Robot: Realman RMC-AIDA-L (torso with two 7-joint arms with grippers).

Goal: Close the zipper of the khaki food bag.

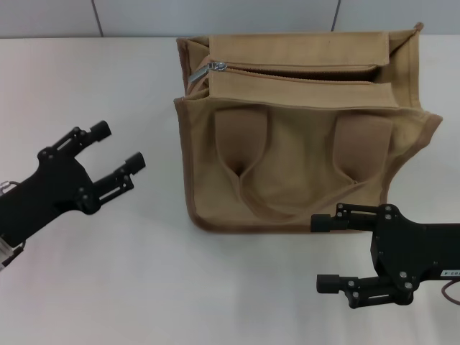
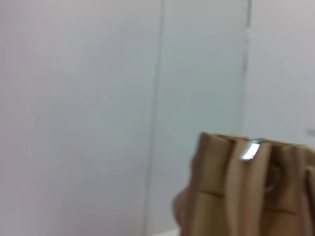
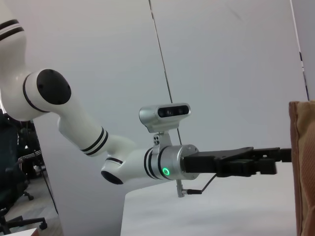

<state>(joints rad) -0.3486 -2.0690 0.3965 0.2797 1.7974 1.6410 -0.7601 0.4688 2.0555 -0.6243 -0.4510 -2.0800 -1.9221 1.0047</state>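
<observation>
The khaki food bag stands on the white table, a boxy tan tote with one looped strap handle lying against its near side. Its zipper runs along the open top, with the silver slider at the bag's left end. My left gripper is open and empty, left of the bag and apart from it. My right gripper is open and empty, just in front of the bag's near right corner. The left wrist view shows the bag's end and the slider. The right wrist view shows the left gripper beside the bag's edge.
The white table spreads around the bag. A pale panelled wall runs behind the table's far edge. A cable hangs at my right arm near the right border.
</observation>
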